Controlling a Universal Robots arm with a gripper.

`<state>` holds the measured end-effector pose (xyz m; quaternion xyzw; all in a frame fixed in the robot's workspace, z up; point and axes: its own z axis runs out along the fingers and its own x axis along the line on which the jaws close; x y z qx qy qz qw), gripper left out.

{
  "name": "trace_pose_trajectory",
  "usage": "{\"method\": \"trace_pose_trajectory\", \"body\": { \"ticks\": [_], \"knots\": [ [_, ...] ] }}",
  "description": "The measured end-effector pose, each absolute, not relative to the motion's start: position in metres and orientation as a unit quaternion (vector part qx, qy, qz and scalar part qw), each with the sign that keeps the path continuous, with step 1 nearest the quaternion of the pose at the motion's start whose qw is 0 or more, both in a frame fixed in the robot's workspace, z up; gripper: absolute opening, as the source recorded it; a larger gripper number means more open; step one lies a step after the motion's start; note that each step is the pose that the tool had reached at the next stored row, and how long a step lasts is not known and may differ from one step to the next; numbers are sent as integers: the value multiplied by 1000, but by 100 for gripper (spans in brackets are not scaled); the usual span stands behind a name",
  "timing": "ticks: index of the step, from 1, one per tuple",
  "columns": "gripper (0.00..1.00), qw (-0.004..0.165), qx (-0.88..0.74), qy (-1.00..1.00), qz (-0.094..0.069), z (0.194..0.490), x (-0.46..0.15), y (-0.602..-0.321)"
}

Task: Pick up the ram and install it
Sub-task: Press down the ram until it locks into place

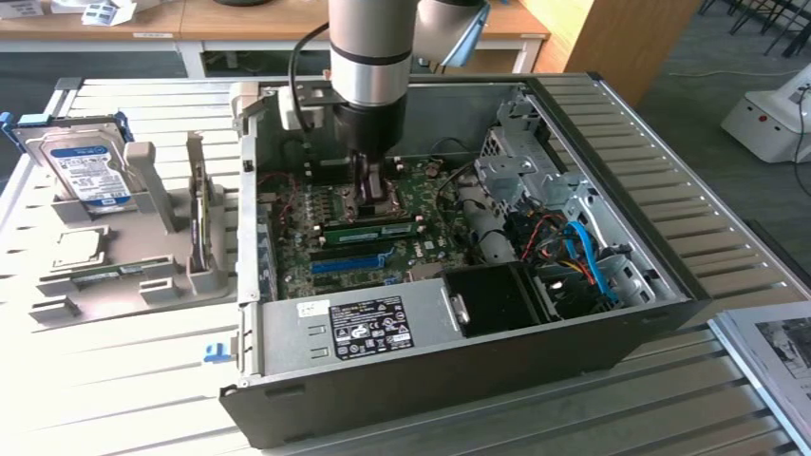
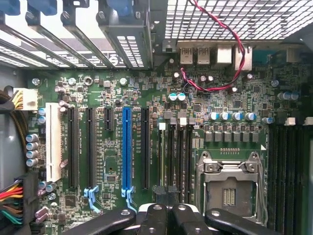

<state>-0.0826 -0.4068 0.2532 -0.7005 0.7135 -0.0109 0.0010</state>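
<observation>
Arm (image 1: 371,57) posture: vertical, reaching straight down into the open computer case (image 1: 659,275), with the wrist directly above the motherboard (image 1: 424,204). The gripper (image 1: 371,185) sits low over the board; in the wrist view its black fingers (image 2: 156,220) are pressed together, fully closed, with nothing visible between them.

Ram (image 1: 371,229): a long, narrow green stick with a row of black chips, seated on edge in a slot on the motherboard, directly below and just in front of the fingertips. Whether the fingertips touch its upper edge cannot be determined.

A blue expansion slot (image 1: 348,263) lies parallel to the ram, further from the gripper.

Labels: the power supply (image 1: 361,328) carries a black label with white print, not legible. The hard drive (image 1: 86,171), well apart from the gripper outside the case, bears a blue-and-white label, also not legible.
</observation>
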Motion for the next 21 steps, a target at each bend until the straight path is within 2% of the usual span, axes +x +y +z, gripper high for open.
{"method": "trace_pose_trajectory", "body": {
  "ticks": [21],
  "knots": [
    [10, 0, -701, 714, -10, 272, -83, -407]
  ]
}}
